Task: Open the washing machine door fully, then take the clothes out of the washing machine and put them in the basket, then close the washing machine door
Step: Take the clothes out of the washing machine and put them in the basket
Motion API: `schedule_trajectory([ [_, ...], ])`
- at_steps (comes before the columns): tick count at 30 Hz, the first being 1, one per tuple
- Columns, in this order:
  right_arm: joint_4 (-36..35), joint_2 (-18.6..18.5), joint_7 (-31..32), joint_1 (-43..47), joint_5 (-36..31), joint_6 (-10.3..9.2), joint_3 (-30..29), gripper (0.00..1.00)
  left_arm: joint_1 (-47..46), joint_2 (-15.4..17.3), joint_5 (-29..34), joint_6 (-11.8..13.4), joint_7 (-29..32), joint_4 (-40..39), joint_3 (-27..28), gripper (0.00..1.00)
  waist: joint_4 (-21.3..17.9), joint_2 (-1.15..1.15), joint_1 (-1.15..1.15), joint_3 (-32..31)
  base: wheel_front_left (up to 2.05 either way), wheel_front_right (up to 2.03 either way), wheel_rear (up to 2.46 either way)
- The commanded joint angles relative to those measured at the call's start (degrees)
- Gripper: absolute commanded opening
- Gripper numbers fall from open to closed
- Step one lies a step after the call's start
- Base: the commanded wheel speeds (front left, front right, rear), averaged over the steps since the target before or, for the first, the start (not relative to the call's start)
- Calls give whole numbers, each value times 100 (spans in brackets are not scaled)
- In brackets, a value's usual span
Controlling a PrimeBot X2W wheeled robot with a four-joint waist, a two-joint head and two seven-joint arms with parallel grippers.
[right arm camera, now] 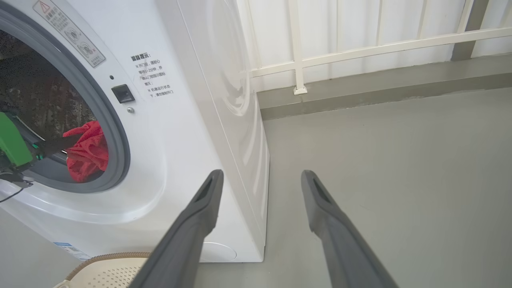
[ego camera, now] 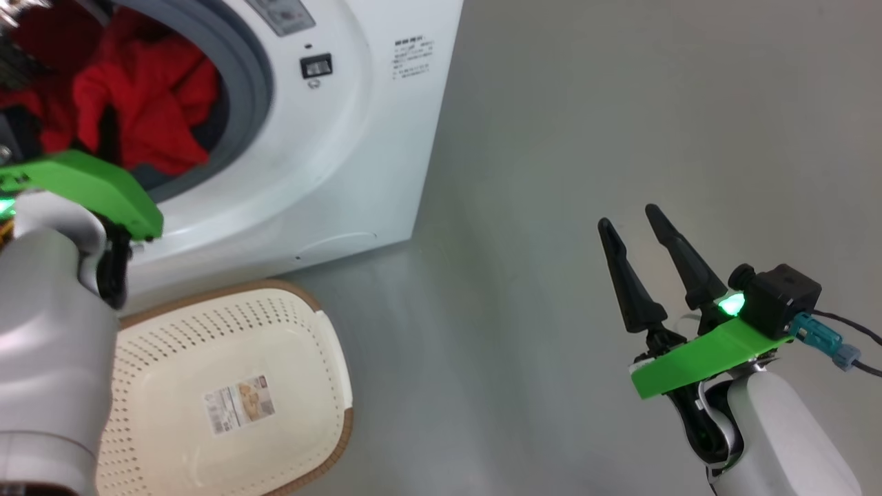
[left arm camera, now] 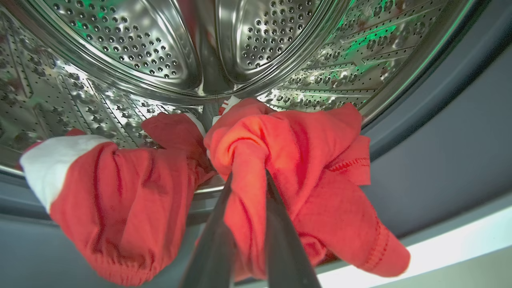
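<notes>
The step in hand is the second one, taking out the laundry. The left jaws are closed on a fold of the bright red soft clothes [left arm camera: 304,160], pinched between the two long dark fingers [left arm camera: 216,248]. The bundle hangs at the mouth of the steel perforated drum [left arm camera: 132,48], over the grey rubber ring [ego camera: 256,83] of the big white boxy washing machine [ego camera: 344,138]. A second red piece [left arm camera: 120,208] with a white panel lies just beside it; I cannot tell whether the two are joined. The right jaws stand wide open and empty above the bare grey floor [ego camera: 551,172], well apart from the machine.

The next move, as I judge, calls for a pull outward and then down to the small cream-white perforated plastic basket [ego camera: 172,344], which stands on the floor below the opening, near the machine's foot. The fabric may catch on the lip of the ring, so the pull should rise a little first. To the right there is much open floor.
</notes>
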Motion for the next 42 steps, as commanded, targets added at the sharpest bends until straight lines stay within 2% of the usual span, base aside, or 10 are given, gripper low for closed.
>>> schedule_trajectory([
  [1, -76, -74, -69, 150, 19, 16, 129, 100, 159, 216, -99, -15, -108, -220, -30, 0, 221, 0, 0, -378, 0, 0, 0],
  [12, 85, -288, -69, 513, 108, 16, 144, 100, 1117, 240, -503, -16, -458, -1211, -687, 0, 721, 0, 0, -1182, 0, 0, 0],
  [19, 105, -375, -69, 691, 138, 16, 55, 100, 1673, 297, -617, -10, -522, -1910, -789, 0, 999, 0, 0, -1452, 0, 0, 0],
  [23, 101, -379, -69, 782, 158, 16, 18, 100, 2103, 288, -665, 88, -553, -2497, -770, 0, 1172, 0, 0, -1619, 0, 0, 0],
  [32, 51, -402, -69, 886, 168, 16, 24, 100, 3166, 551, -674, 489, -423, -4325, -745, 0, 1440, 0, 0, -1810, 0, 0, 0],
  [37, -20, -384, -69, 930, 166, 16, -16, 100, 3933, 824, -686, 831, -288, -5636, -616, 0, 1489, 0, 0, -1793, 0, 0, 0],
  [42, -24, -407, -69, 1041, 168, 16, -86, 100, 4566, 963, -672, 1170, -245, -6934, -485, 0, 1564, 0, 0, -1762, 0, 0, 0],
])
